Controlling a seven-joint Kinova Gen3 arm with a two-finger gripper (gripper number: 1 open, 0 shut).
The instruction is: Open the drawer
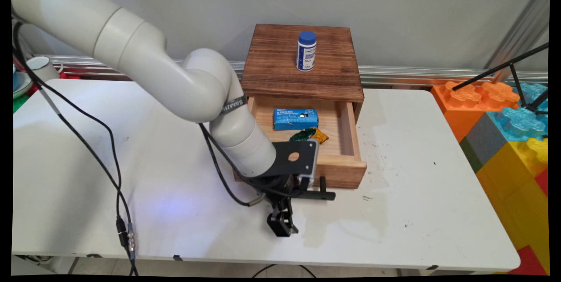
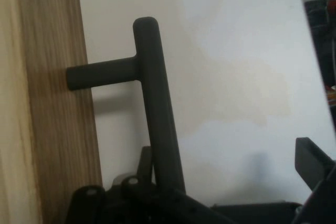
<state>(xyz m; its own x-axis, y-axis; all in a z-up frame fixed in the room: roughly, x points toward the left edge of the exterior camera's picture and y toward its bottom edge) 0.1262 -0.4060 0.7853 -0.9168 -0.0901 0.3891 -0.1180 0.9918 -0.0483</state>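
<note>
Black and two-fingered, the tool [image 1: 282, 225] hangs low over the white table [image 1: 416, 176], just in front of the open drawer [image 1: 346, 165] of a dark-stained wooden cabinet [image 1: 302, 80]. In the hand view its fingers stand wide apart, one right beside the bar of the drawer's black handle [image 2: 157, 129] and the other [image 2: 312, 166] well off to the side, with nothing held. The handle's post meets the pale wooden drawer front. Inside the drawer lie a blue packet [image 1: 296, 119] and, just in front of it, a green wrapper [image 1: 303, 134] touching an orange wrapper [image 1: 321, 135]. On the cabinet's top a white bottle with a blue cap [image 1: 306, 51] stands upright.
</note>
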